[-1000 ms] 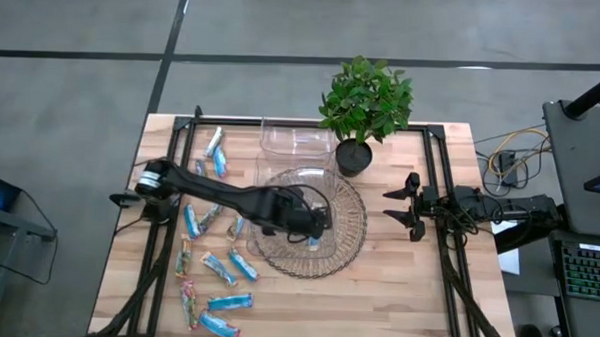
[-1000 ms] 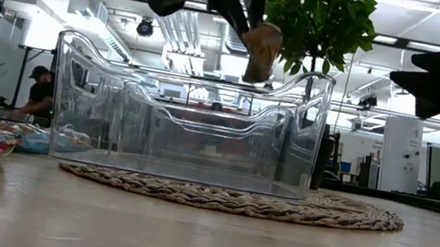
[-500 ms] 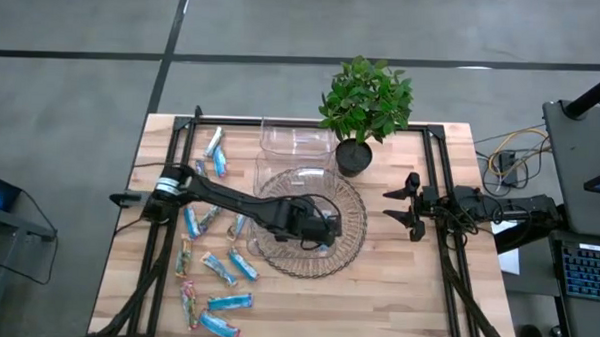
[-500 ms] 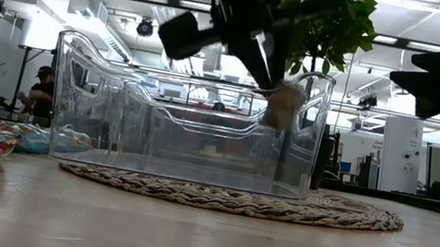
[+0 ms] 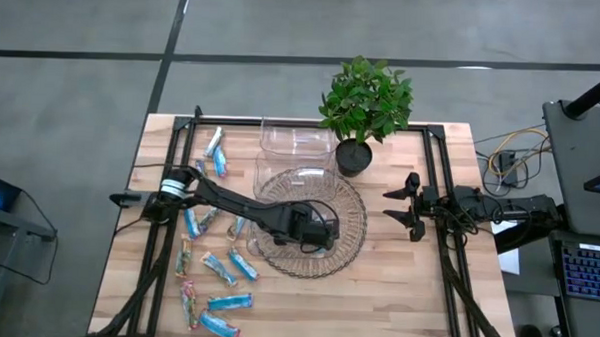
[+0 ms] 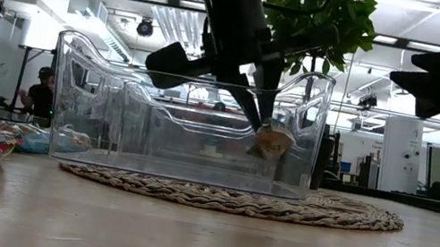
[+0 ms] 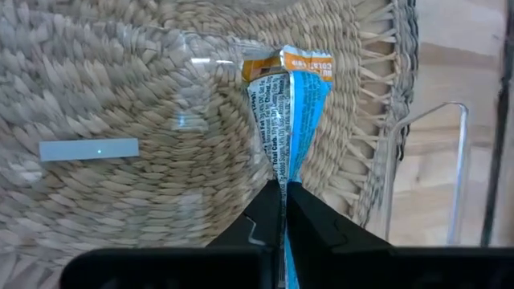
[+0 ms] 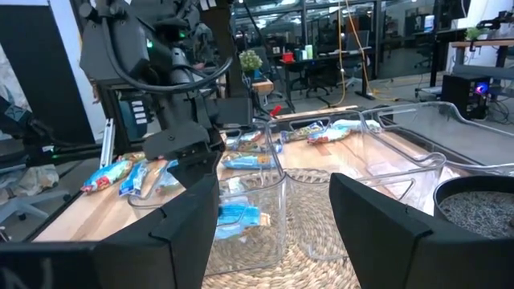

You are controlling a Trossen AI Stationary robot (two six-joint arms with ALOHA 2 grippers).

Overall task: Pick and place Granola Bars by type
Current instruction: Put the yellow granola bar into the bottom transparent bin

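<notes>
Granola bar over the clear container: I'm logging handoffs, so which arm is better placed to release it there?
Left. The left gripper already pinches the granola bar inside the clear container; the right gripper waits beside the mat.

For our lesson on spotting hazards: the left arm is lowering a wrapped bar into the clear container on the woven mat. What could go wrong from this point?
1. The left gripper pinches the granola bar around its middle, but the bar may slip or twist free early.
2. The arm reaches down inside the clear container, close to its wall; a bump might shift it on the woven mat.
3. The potted plant stands just behind, so a wide withdrawal could brush it.
</notes>
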